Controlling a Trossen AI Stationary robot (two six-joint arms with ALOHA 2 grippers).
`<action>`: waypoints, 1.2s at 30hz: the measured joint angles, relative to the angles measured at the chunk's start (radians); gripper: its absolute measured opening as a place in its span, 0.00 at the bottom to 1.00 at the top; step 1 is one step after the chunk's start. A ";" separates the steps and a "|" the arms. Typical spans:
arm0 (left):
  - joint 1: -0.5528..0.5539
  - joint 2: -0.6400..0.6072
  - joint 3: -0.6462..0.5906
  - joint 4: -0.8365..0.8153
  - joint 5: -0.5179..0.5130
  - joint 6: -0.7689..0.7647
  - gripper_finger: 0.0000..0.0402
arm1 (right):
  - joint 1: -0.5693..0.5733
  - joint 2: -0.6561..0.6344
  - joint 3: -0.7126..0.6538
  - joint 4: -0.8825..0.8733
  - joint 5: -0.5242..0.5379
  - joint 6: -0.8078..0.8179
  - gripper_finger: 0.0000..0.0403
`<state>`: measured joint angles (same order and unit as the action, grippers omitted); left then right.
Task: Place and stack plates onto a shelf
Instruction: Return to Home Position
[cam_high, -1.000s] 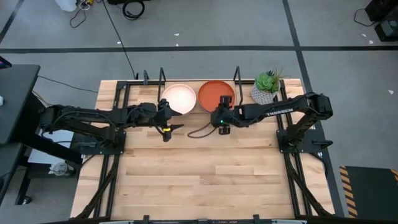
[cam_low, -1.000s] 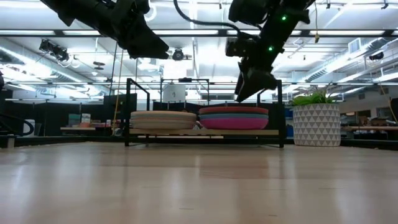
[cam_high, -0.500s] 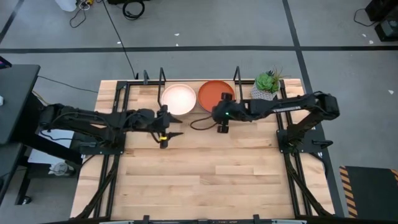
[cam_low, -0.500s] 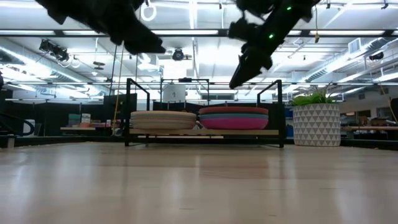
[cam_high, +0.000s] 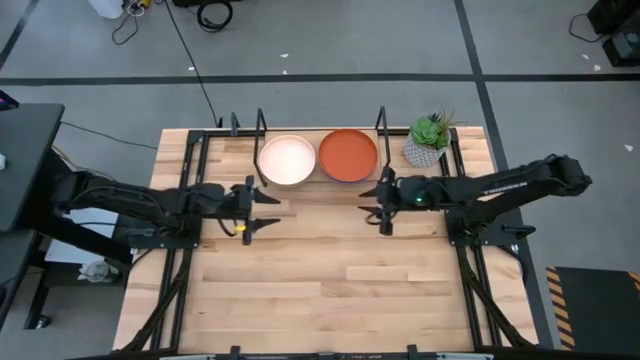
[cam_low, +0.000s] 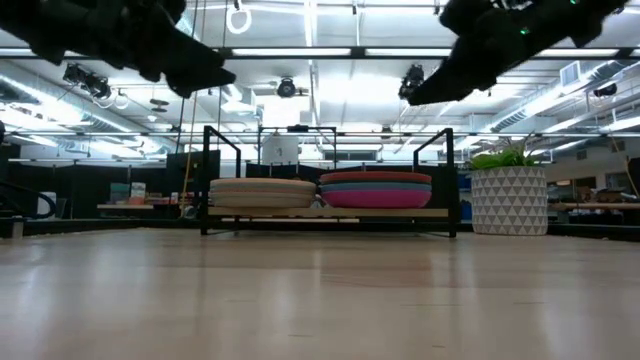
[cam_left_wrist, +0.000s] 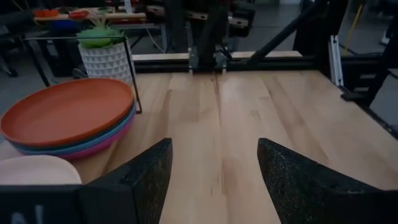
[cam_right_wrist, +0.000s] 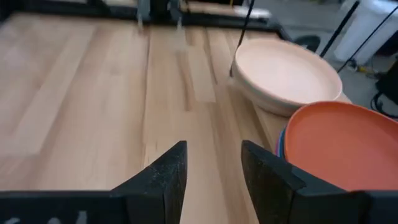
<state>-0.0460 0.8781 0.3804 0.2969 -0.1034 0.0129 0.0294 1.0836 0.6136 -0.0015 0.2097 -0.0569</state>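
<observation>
Two stacks fill shelf (cam_low: 330, 212), both arms empty

Two piles share the shelf at the table's far edge. A cream plate (cam_high: 287, 160) tops the left pile. An orange plate (cam_high: 348, 155) tops the right, with a pink plate (cam_low: 375, 199) at its bottom. The left gripper (cam_high: 270, 211) hangs over bare tabletop (cam_high: 330, 270) in front of the cream plate, fingers spread wide. The right gripper (cam_high: 366, 201) hangs before the orange plate, parted more narrowly.

Orange plate (cam_right_wrist: 345, 143) cropped; cream plate (cam_left_wrist: 34, 170) in full view.
</observation>
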 joint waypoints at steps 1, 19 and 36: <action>0.000 -0.022 -0.014 -0.001 0.000 -0.002 0.60 | 0.004 -0.027 -0.030 0.031 0.000 0.007 0.39; 0.002 -0.347 -0.254 0.002 -0.020 0.074 0.52 | 0.001 -0.376 -0.367 0.225 0.005 0.066 0.39; 0.002 -0.484 -0.326 -0.053 -0.019 0.096 0.48 | -0.004 -0.615 -0.570 0.397 0.012 0.086 0.39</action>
<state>-0.0437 0.3946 0.0540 0.2442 -0.1226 0.1091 0.0257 0.4689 0.0432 0.3951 0.2216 0.0290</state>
